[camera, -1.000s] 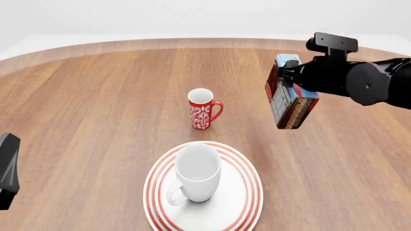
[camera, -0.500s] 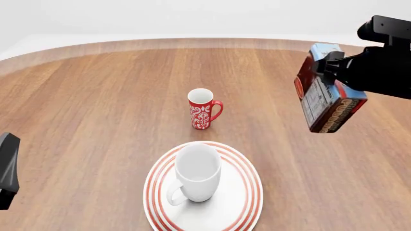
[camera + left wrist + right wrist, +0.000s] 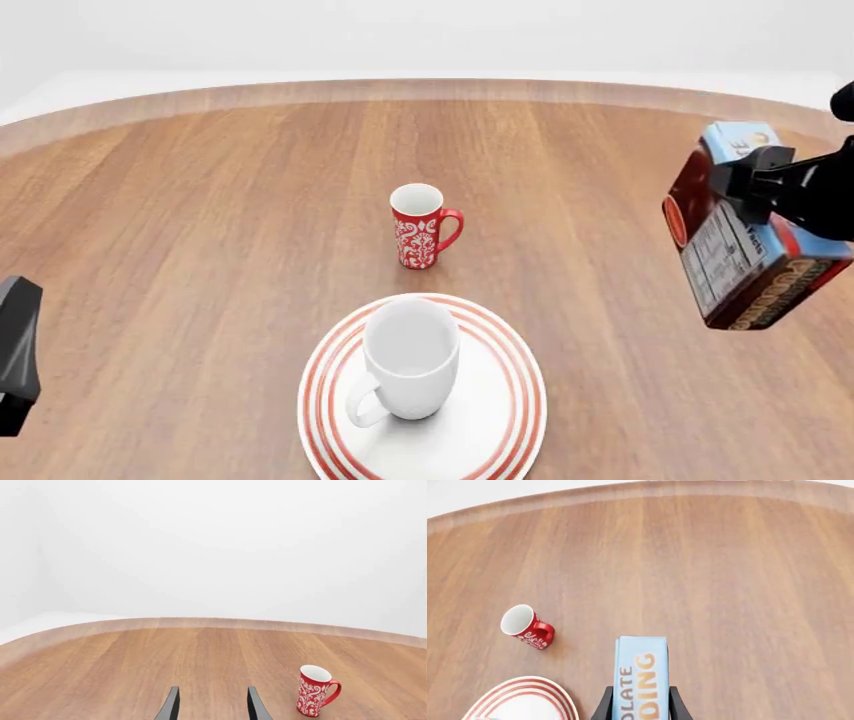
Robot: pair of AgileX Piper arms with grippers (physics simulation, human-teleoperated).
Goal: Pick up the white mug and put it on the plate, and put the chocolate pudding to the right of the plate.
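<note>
Right gripper [image 3: 639, 707]: clamped on the chocolate pudding [image 3: 742, 235], held tilted in the air, well to the right of the plate [image 3: 514, 400].
Left gripper [image 3: 212, 705]: fingers spread, nothing between them, parked low at the table's left.
White mug [image 3: 407, 360]: upright on the plate, so that half looked done.
Step in hand: lower the box, level it upright, and set it just right of the plate's rim before letting go.
Red mug [image 3: 422, 226]: beyond the plate, clear of the path.
Table [image 3: 200, 230]: bare wood right of the plate; nothing blocked the drop.
</note>
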